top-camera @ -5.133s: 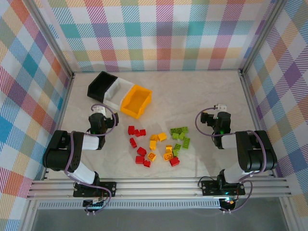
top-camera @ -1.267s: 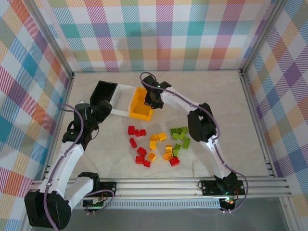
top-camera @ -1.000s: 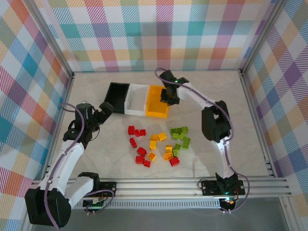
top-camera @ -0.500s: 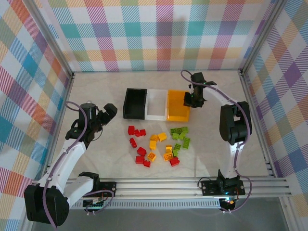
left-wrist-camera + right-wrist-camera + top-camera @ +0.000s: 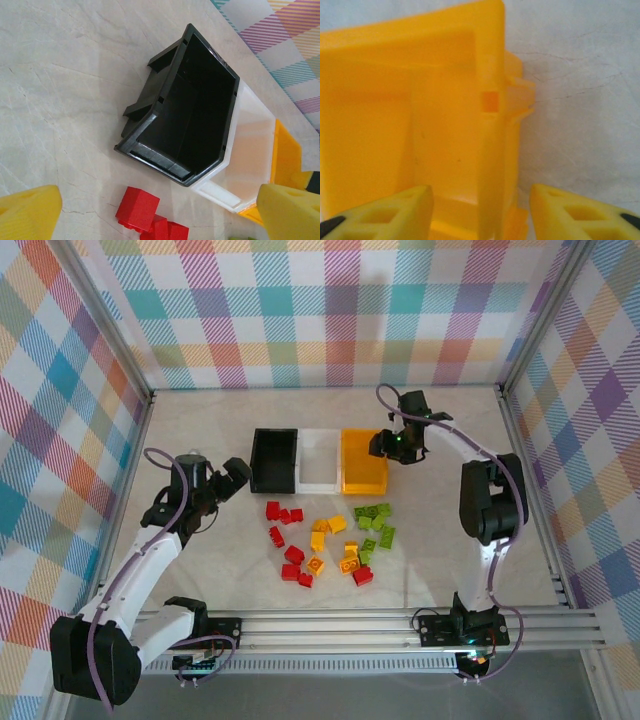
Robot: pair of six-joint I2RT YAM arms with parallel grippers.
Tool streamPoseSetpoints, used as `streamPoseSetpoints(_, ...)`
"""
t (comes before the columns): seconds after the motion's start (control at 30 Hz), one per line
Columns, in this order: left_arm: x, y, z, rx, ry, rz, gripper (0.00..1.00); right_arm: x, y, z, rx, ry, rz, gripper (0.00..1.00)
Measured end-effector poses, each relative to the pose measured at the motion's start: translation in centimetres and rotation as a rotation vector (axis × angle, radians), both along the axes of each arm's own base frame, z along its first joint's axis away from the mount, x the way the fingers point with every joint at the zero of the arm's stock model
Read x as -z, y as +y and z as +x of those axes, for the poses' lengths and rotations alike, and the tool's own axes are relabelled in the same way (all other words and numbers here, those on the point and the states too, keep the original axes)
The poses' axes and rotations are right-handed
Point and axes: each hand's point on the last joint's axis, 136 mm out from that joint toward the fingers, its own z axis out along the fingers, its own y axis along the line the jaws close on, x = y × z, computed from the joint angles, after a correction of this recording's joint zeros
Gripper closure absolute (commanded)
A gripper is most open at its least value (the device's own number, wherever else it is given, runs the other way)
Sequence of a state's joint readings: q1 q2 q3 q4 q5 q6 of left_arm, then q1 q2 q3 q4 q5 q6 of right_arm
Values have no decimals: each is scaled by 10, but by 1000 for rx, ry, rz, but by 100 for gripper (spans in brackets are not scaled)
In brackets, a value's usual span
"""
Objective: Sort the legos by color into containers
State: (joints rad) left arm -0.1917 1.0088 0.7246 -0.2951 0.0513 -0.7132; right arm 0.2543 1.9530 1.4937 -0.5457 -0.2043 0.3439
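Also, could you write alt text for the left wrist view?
An empty black bin sits on the table, a white bin against its right side and an orange bin beyond. Red legos lie below it, between the open left gripper's fingertips.

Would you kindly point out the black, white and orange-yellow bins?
black bin [image 5: 274, 460], top external view, inner floor.
white bin [image 5: 320, 460], top external view, inner floor.
orange-yellow bin [image 5: 362, 466], top external view, inner floor.

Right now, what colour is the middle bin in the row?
White: the middle bin sits between the black bin and orange-yellow bin. Top external view shows it best.
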Motion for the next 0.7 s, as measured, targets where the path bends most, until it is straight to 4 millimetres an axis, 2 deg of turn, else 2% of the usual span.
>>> streamPoseSetpoints(0.13,-2,-5,1,15,-1,1,0,-28,2,-3,23,-64,27,36)
streamPoseSetpoints(0.2,-2,-9,1,28,-3,4,0,-40,1,-12,47,-80,37,35)
streamPoseSetpoints(0.3,2,-15,1,48,9,17,0,-49,0,-36,84,-86,43,32)
streamPoseSetpoints(0.5,22,-28,1,88,74,32,0,-40,3,-96,125,-50,3,31)
streamPoseSetpoints(0.7,24,-58,-9,195,74,49,0,-19,2,-146,151,10,-34,33)
